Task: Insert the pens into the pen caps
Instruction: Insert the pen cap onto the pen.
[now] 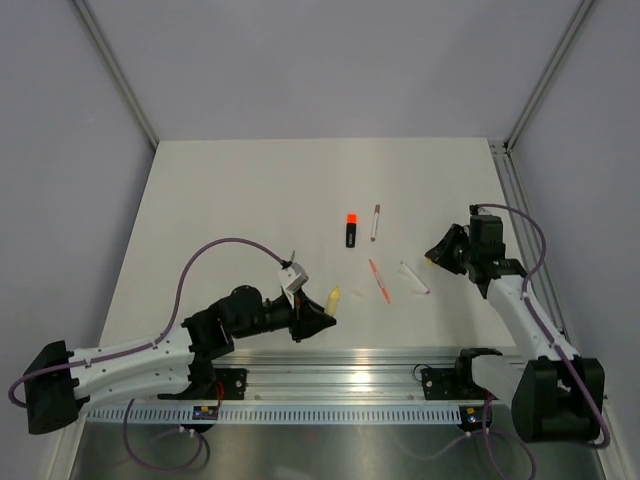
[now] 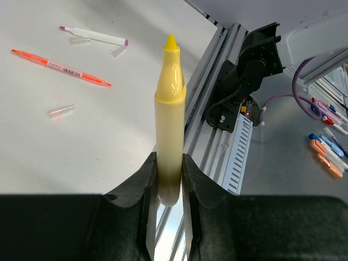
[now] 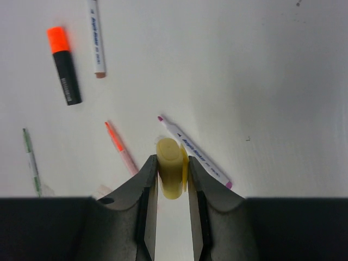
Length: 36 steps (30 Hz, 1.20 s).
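1. Both pincers hold something: the left pincer (image 2: 169,163) clamps the pale yellow plastic highlighter (image 2: 169,109) by its rear end, tip bare.
2. Right pincer (image 3: 171,162) pinches a short pale yellow plastic cap (image 3: 169,185).
3. Thin orange-red pen (image 1: 378,280) lies on the white surface (image 1: 230,200) between them.

- Left arm (image 1: 130,360): white links, black joints, purple cable (image 1: 215,242) looping overhead.
- Right arm (image 1: 525,310): same white-and-black build, with a matching cable (image 1: 536,226).
- Left end effector (image 2: 168,163) and right end effector (image 3: 171,163): black, angular fingers.
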Each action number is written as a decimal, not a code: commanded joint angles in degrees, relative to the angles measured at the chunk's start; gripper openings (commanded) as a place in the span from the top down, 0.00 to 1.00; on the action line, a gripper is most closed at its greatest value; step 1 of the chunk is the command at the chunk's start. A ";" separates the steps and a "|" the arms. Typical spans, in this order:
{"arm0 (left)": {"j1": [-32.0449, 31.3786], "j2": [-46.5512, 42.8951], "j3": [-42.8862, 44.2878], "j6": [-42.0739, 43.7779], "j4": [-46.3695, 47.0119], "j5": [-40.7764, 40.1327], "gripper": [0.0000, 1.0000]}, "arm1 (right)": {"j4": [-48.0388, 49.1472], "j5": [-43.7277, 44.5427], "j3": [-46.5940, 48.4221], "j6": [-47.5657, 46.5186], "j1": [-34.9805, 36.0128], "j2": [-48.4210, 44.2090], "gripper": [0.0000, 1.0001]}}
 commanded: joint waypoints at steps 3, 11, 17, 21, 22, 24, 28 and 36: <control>-0.04 6.65 7.62 -0.98 9.11 0.96 1.00 | 4.96 -5.73 -4.46 3.09 2.26 -14.66 0.89; -0.04 14.12 14.74 -2.57 11.75 -0.35 1.00 | 7.15 -11.97 -6.84 7.92 6.65 -28.72 0.89; -0.04 14.84 17.83 -0.29 11.31 0.71 1.00 | 15.14 -13.47 -9.38 12.66 12.36 -31.56 0.89; 0.05 12.64 16.08 1.56 10.78 -0.88 1.00 | 17.61 -9.08 -8.25 12.68 18.95 -28.93 0.89; 0.05 12.38 15.46 1.65 11.22 -0.79 1.00 | 18.31 -8.03 -7.46 12.59 19.92 -28.66 0.89; -0.04 12.11 13.88 1.74 12.36 -0.44 1.00 | 19.54 -6.71 -6.67 12.67 21.50 -28.74 0.89; 0.14 13.60 13.17 1.04 14.20 1.05 1.00 | 21.65 -6.08 -3.34 12.58 22.30 -27.95 0.89; 3.65 16.41 10.54 -5.02 20.52 8.24 1.00 | 23.85 -3.97 -0.34 9.69 25.02 -26.19 0.89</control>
